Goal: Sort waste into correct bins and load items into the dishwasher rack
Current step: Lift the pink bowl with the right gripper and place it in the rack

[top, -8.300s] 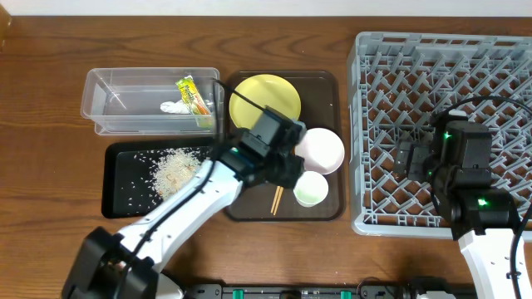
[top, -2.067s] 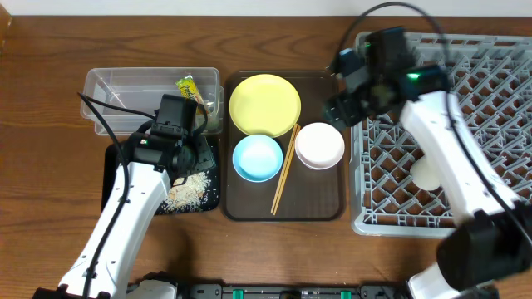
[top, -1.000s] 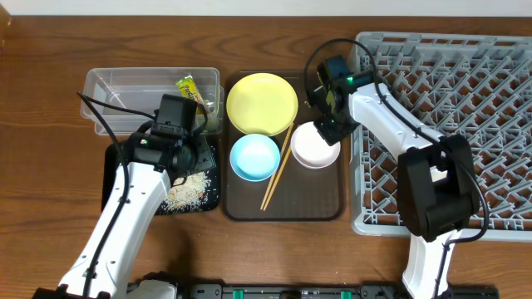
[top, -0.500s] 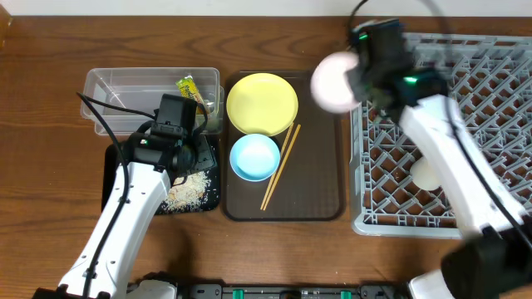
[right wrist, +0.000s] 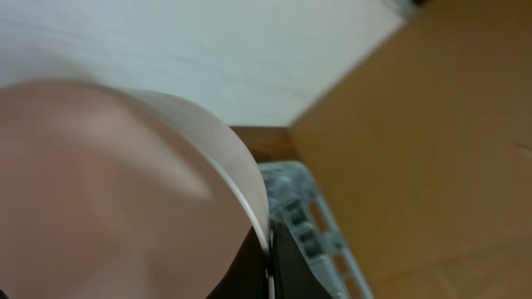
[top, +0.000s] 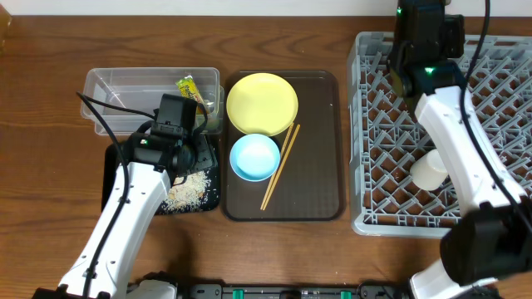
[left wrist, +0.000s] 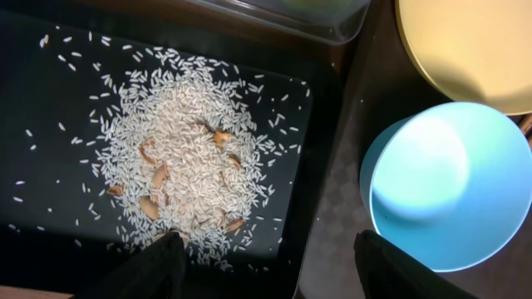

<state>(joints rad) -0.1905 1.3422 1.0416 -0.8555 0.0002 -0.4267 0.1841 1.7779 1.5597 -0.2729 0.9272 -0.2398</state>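
In the right wrist view my right gripper [right wrist: 270, 259] is shut on the rim of the white bowl [right wrist: 108, 191], held on edge over the far-left corner of the grey dishwasher rack [top: 499, 216]. From overhead the arm hides the bowl. A small white cup [top: 430, 170] lies in the rack. My left gripper [left wrist: 274, 267] hangs open over the black tray [left wrist: 50, 100], its fingers straddling the edge beside the rice [left wrist: 179, 158]. The pale-yellow plate [top: 262, 104], light-blue bowl [top: 254, 157] and chopsticks [top: 281, 166] rest on the brown tray [top: 320, 166].
The clear tub [top: 125, 100] behind the black tray holds the snack wrapper [top: 189, 90]. The rack's walls stand along the right side of the table. Bare wood lies in front of the trays and at the far left.
The right arm lifted the white bowl off the brown tray and swung it up and right over the rack's far-left corner. The left jaws stayed as they were; the left arm stayed put.
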